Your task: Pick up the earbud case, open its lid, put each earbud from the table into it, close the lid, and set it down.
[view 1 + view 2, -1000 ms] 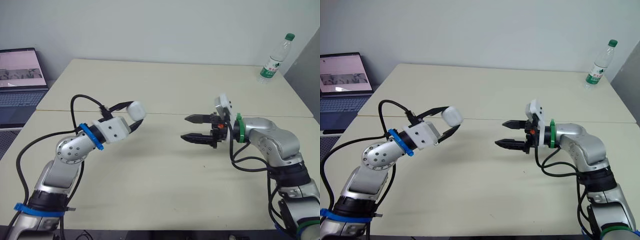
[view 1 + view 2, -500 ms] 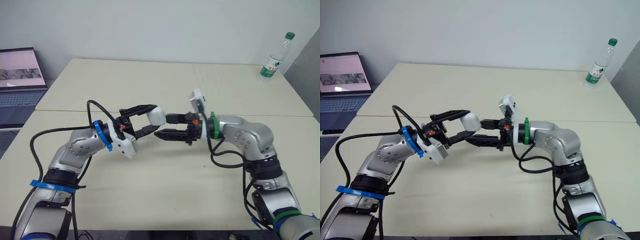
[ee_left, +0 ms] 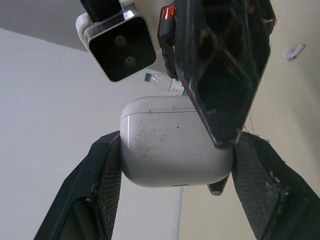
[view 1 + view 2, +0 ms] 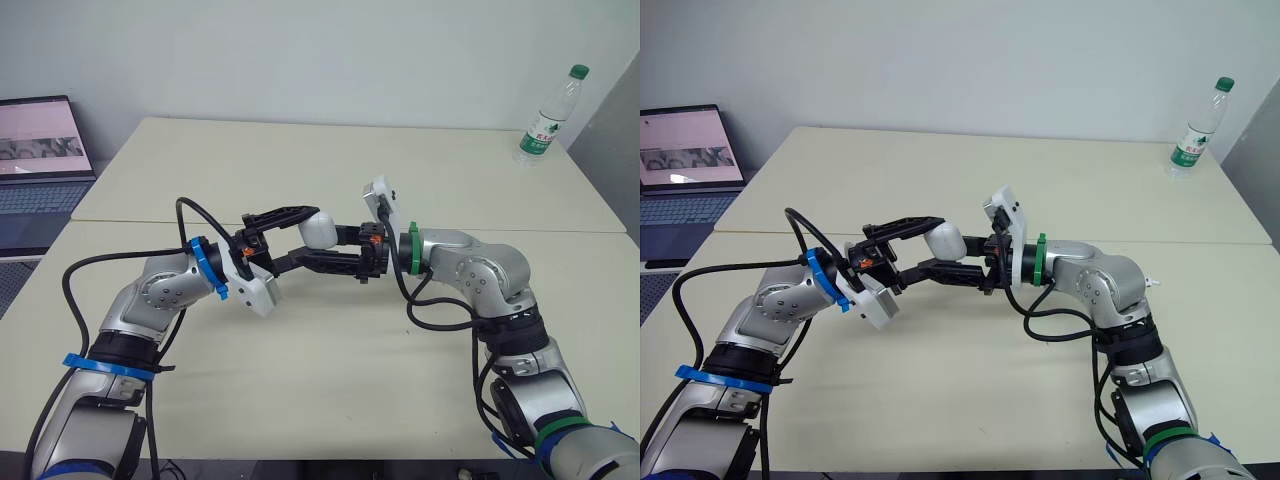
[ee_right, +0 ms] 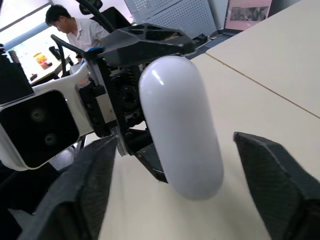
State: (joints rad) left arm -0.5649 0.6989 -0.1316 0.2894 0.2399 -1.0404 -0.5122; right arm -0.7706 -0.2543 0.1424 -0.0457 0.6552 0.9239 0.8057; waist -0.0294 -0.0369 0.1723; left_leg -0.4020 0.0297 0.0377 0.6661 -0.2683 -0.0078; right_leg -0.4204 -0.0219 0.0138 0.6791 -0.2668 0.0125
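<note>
Our left gripper (image 4: 308, 234) is pinching the earbud case (image 4: 319, 228) by its two narrow edges and holds it in the air above the middle of the desk. Our right gripper (image 5: 175, 140) faces it with its fingers spread to either side of the case and touching neither side. We judge the case to be light, rigid, glossy and rounded, so likely to slip or twist. It is best steadied low on the body, with the lid pushed at the thin seam near one end. A small white piece (image 4: 1152, 283), perhaps an earbud, lies beside our right elbow.

The desk (image 4: 330, 400) beneath our arms is mostly bare. A laptop (image 4: 40, 150) sits beyond the left edge, and a bottle (image 4: 548, 118) stands at the far right corner, well apart.
</note>
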